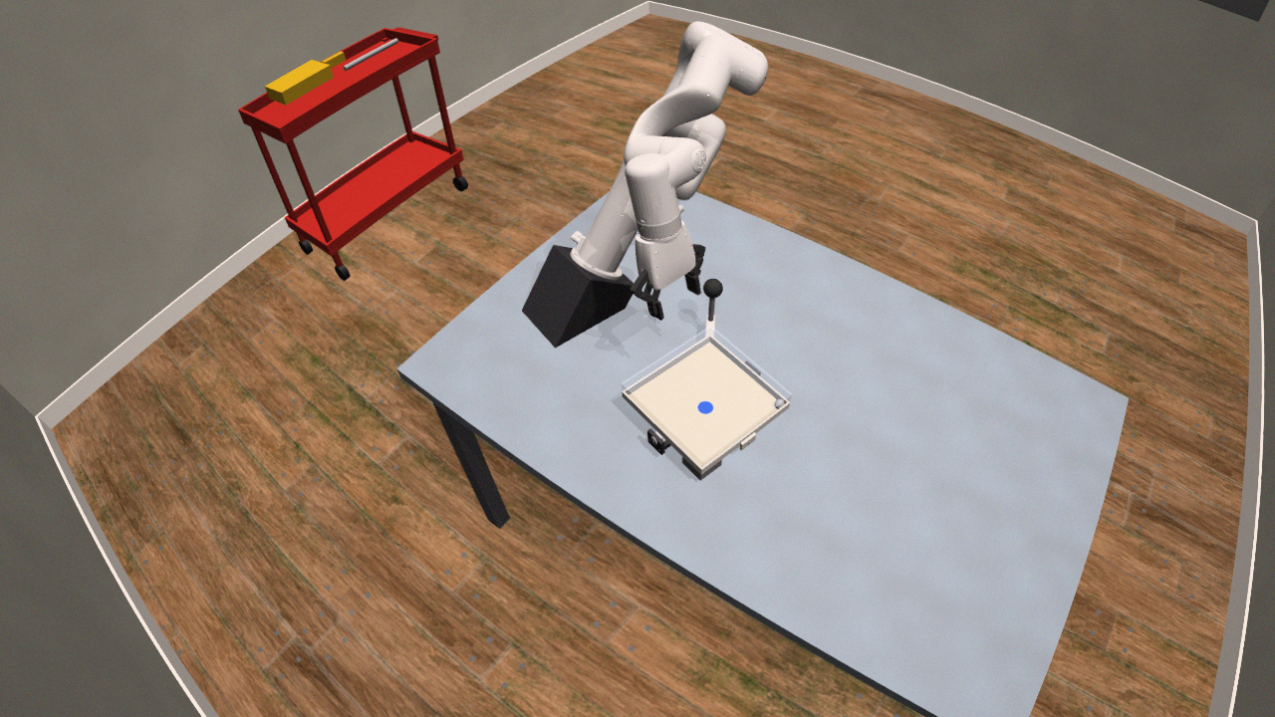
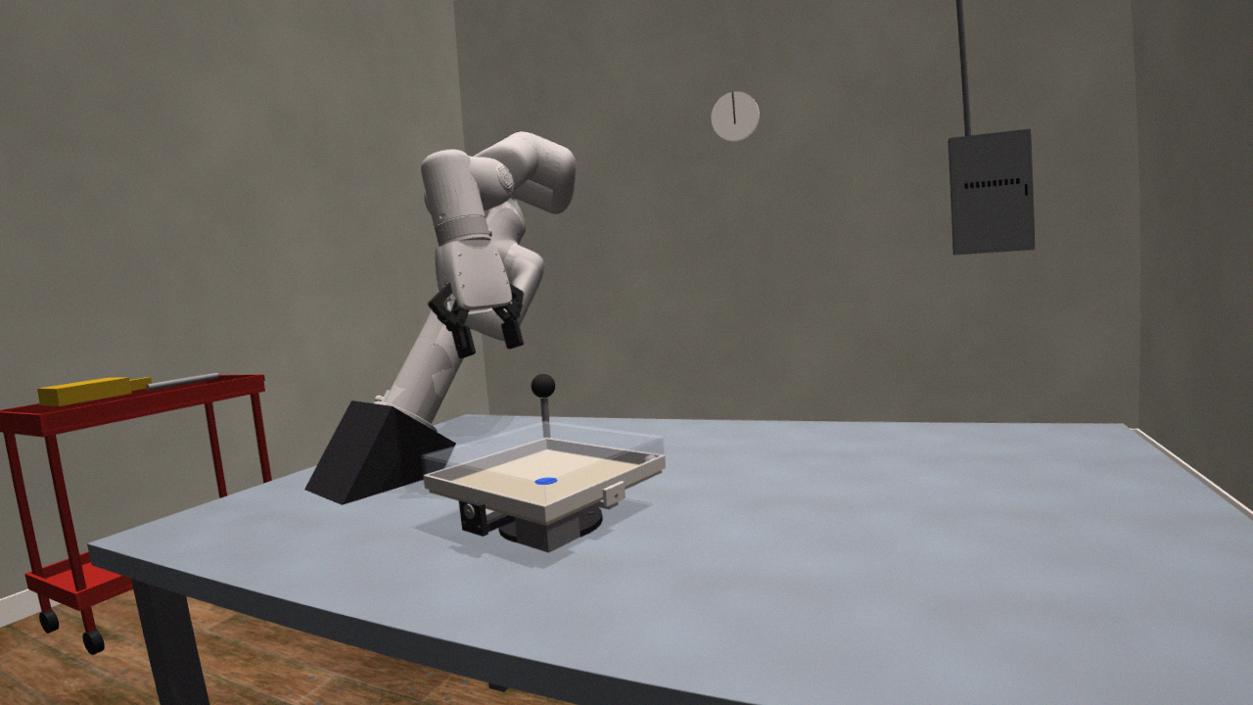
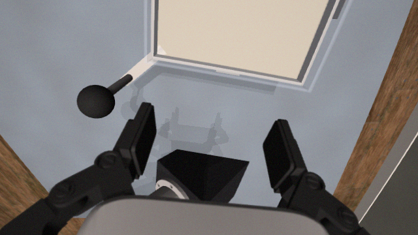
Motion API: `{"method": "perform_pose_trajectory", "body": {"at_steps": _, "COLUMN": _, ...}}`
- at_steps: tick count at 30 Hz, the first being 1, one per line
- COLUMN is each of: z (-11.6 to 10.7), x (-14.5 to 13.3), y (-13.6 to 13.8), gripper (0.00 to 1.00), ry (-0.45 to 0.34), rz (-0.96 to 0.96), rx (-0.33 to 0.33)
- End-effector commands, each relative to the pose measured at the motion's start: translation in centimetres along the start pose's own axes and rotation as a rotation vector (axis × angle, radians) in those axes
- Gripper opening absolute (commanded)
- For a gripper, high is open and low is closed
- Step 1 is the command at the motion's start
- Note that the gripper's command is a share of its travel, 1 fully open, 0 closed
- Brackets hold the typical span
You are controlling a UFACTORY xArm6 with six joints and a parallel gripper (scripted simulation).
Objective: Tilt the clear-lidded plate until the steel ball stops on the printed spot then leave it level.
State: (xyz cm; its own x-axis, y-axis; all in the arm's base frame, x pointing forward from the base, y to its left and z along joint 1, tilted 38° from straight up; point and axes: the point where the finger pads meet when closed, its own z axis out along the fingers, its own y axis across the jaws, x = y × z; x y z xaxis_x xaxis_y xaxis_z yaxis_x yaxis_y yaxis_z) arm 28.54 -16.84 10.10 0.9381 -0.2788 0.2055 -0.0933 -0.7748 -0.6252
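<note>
Progress is nil: the gripper [image 2: 482,337] hangs with its fingers spread and holding nothing, above and beside the knob [image 2: 542,385]. The plate [image 1: 690,450] looks level on the counter [image 1: 892,499]; the ball [image 1: 780,402], seemingly in a corner, sits well apart from the spot [image 1: 705,407].

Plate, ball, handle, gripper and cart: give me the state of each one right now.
Plate: lid on, about level on its stand.
Ball: in a corner, off the blue spot.
Handle: upright, untouched.
Gripper: open, empty, above the table beside the handle.
Cart: away from the table, yellow block on top.
</note>
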Motion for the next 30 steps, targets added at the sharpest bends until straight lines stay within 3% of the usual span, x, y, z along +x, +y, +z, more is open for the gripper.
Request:
{"method": "perform_pose_trajectory", "body": {"at_steps": 1, "z": 0.0, "x": 0.1, "y": -0.8, "gripper": 1.0, "ry": -0.009, "rz": -0.042, "rx": 0.0}}
{"method": "perform_pose_trajectory", "body": {"at_steps": 5, "z": 0.1, "x": 0.0, "y": -1.3, "gripper": 1.0, "ry": -0.017, "rz": -0.07, "rx": 0.001}}
{"method": "perform_pose_trajectory", "body": {"at_steps": 6, "z": 0.3, "x": -0.2, "y": -3.5, "gripper": 1.0, "ry": -0.047, "rz": -0.177, "rx": 0.008}}
{"method": "perform_pose_trajectory", "body": {"at_steps": 22, "z": 1.0, "x": -1.4, "y": -8.2, "gripper": 1.0, "ry": -0.117, "rz": -0.428, "rx": 0.029}}
{"method": "perform_pose_trajectory", "body": {"at_steps": 24, "z": 1.3, "x": -2.2, "y": -10.1, "gripper": 1.0, "ry": -0.149, "rz": -0.539, "rx": 0.041}}
{"method": "perform_pose_trajectory", "body": {"at_steps": 30, "z": 1.5, "x": -3.1, "y": -11.9, "gripper": 1.0, "ry": -0.179, "rz": -0.647, "rx": 0.054}}
